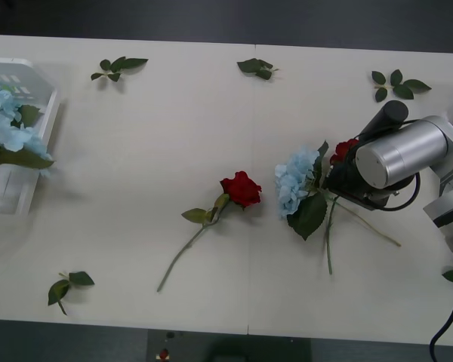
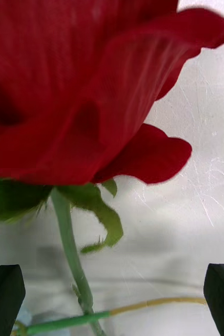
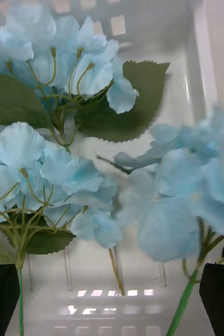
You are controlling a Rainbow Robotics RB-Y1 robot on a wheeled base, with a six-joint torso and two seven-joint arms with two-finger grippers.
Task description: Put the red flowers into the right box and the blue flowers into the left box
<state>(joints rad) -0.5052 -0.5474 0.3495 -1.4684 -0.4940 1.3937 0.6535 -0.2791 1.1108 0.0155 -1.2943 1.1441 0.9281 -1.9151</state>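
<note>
- At the far left of the tabletop sits the left box, a translucent white tray with a raised rim and slotted walls; only part of it is in the front view.
- Blue flowers lie inside it: pale, fluffy, many-petalled heads with broad green leaves.
- The left gripper hangs over that tray. Its two black fingers stand wide apart; a thin green stem rises just beside one finger, but I cannot tell whether it is touched. Blue heads crowd close in front of it.
- Loose leaf sprigs are scattered along the far edge of the tabletop, with another at the near left.
- Near the middle, one of the red flowers lies on its side, a deep-red bloom on a long thin green stem with small leaves, well apart from everything else.
- Right of it lies a single blue hydrangea with a big dark leaf, its stem running off to the right.
- Just beside that hydrangea is a second red rose, partly hidden behind the right arm's silver wrist.
- The right gripper is low over this rose, black fingers spread wide with nothing between them but the stem, which neither finger touches, and the hydrangea's stem crossing it. The bloom looms large and close ahead.
</note>
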